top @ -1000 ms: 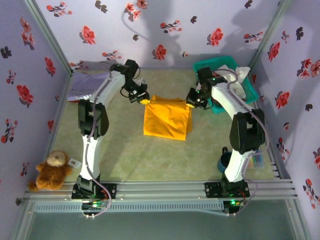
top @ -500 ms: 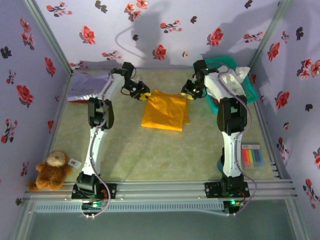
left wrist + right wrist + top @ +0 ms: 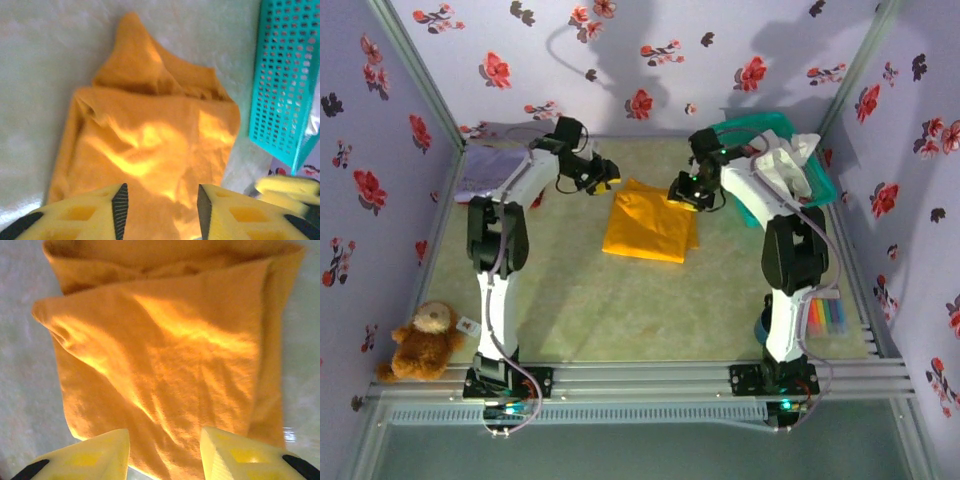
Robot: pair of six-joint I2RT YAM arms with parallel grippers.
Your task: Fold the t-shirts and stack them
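Your left pincer (image 3: 605, 178) hangs open at the far left corner of the folded orange-yellow t-shirt (image 3: 648, 225), which lies flat mid-tabletop (image 3: 600, 310) between the arms. Your right pincer (image 3: 682, 193) stands open, empty, at its far right corner.

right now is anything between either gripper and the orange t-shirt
Nothing visible does. The left gripper and the right gripper both hang open over the orange-yellow t-shirt, with only its bare cloth showing between their fingers.
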